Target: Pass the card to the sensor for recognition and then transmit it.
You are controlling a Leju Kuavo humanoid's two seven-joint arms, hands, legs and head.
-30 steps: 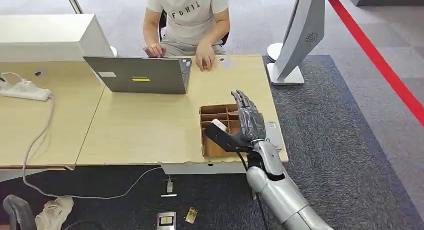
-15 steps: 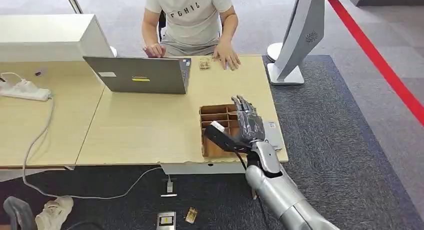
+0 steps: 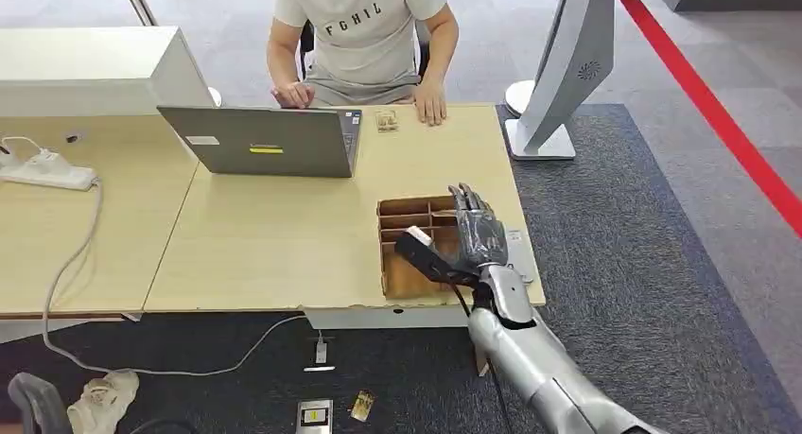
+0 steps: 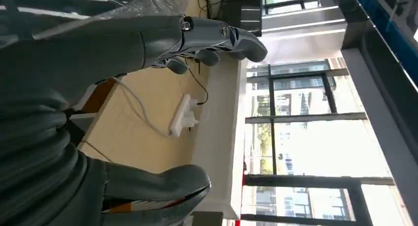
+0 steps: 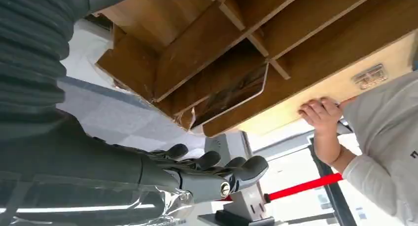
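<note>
Grey carpet point(image 3: 615, 226) with a red barrier belt above it surrounds a long wooden table point(image 3: 284, 245), at whose far side a person point(image 3: 359, 37) is seated with both hands near the edge. A grey laptop point(image 3: 260, 141) is seen at about ten o'clock from the table's middle, and a white power strip point(image 3: 47, 169) at nine o'clock.

A divided cardboard box point(image 3: 411, 240) stands at the near right corner, at about four o'clock. The right hand point(image 3: 468, 240) is held above it with fingers extended and thumb apart, gripping nothing; in the right wrist view its fingers point(image 5: 217, 162) are spread beside the box's compartments point(image 5: 231, 44). A flat grey plate point(image 3: 517, 254), possibly the sensor, lies just beside the box at three o'clock.

The left hand point(image 4: 197, 39) is open and holds nothing.

A small card-like item point(image 3: 386, 121) lies by the person's hand at twelve o'clock; whether it is the task's card cannot be told. No card is gripped, so pickup, sensing and handover are judged as yet to be done.
</note>
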